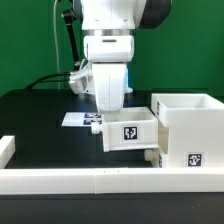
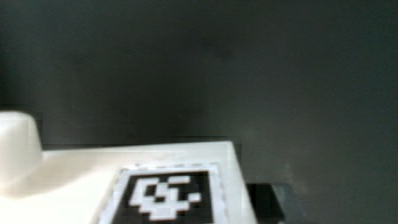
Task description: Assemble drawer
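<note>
A small white drawer box (image 1: 130, 132) with a black tag on its front sits against the open side of the larger white drawer housing (image 1: 188, 125) at the exterior view's right. My gripper (image 1: 110, 108) reaches down into the small box from above, and its tips are hidden behind the box wall. In the wrist view a white tagged panel (image 2: 169, 190) fills the space at the jaws. One dark finger (image 2: 267, 203) lies against the panel's edge, so the gripper looks shut on the box wall.
A long white rail (image 1: 100, 180) runs along the front of the black table, with a raised end (image 1: 6, 148) at the exterior view's left. The marker board (image 1: 78, 118) lies behind the arm. A white rounded piece (image 2: 15, 150) shows beside the panel in the wrist view.
</note>
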Robot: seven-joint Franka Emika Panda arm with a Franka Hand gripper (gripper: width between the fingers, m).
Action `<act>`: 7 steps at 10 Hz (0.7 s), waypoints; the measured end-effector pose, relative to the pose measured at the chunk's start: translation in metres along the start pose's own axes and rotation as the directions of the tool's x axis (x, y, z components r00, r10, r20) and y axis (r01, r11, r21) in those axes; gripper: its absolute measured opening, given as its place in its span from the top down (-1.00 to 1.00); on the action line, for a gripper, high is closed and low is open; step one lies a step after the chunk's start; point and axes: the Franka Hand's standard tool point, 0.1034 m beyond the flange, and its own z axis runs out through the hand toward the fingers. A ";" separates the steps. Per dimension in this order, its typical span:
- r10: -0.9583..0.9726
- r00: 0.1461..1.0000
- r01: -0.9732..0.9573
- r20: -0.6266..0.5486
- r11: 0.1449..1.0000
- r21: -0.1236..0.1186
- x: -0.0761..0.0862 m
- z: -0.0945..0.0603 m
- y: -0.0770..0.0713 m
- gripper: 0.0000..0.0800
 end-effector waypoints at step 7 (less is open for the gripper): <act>0.001 1.000 -0.001 0.002 0.999 0.037 -0.001 0.004 -0.004 0.80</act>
